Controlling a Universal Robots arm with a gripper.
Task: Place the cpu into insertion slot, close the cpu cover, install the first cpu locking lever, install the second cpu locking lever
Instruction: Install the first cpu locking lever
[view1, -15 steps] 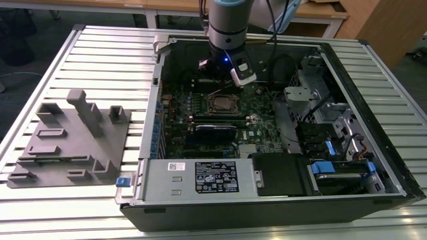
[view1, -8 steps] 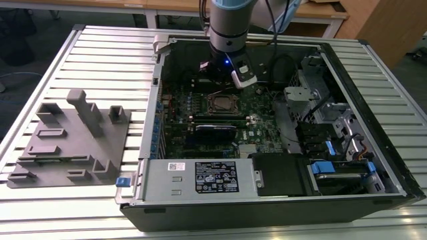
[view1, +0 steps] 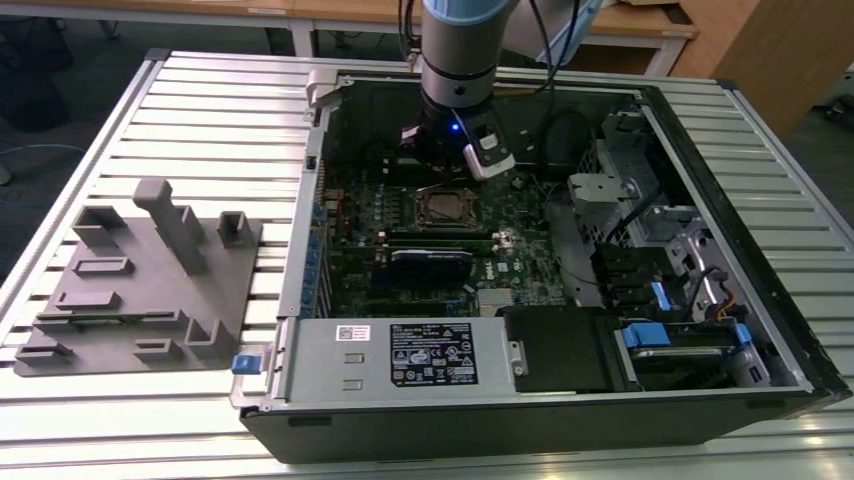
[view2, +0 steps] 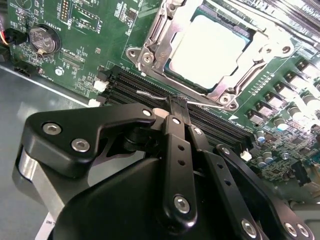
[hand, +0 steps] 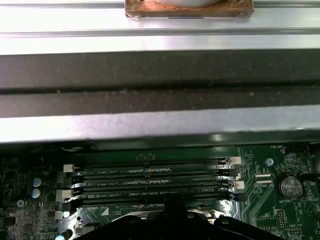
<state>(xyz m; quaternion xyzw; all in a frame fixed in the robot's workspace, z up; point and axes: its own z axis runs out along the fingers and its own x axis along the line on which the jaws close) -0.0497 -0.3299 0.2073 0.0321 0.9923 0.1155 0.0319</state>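
The cpu (view2: 210, 47), a pale square chip, lies flat in the insertion slot (view1: 445, 207) on the green board. The silvery cpu cover (view2: 261, 54) is folded down around its edges. A thin silver wire, a cpu locking lever (view2: 149, 94), runs along the socket's side next to the black memory slots. My gripper (view2: 179, 104) has its black fingers (view2: 175, 145) drawn together beside this lever at its middle. In the exterior view the gripper (view1: 443, 165) hangs just behind the socket, inside the open computer case.
The case (view1: 534, 400) lies open on a slatted metal table. A grey moulded fixture (view1: 134, 280) stands at the exterior view's left. Memory slots (hand: 150, 182), a coin battery (view2: 41, 40) and the case wall (hand: 160, 75) crowd the socket; drive bays and cables sit at the right.
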